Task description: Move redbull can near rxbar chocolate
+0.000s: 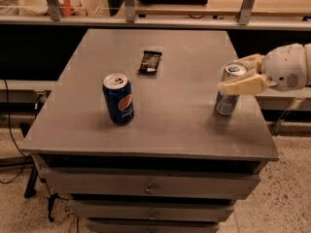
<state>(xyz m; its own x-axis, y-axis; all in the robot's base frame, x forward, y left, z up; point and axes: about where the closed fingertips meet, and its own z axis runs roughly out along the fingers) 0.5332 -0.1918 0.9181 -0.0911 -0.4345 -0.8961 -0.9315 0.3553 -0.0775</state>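
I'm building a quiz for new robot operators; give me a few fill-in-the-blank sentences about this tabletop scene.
1. The gripper is shut on the redbull can, near the ___ edge of the table as pictured.
2. The rxbar chocolate lies ___, not on edge.
3. The Pepsi can stands ___, untouched by the gripper.
Missing words: right; flat; upright.

Upright redbull can (227, 103), seemingly in tool (231, 74); rxbar (150, 62) flat.
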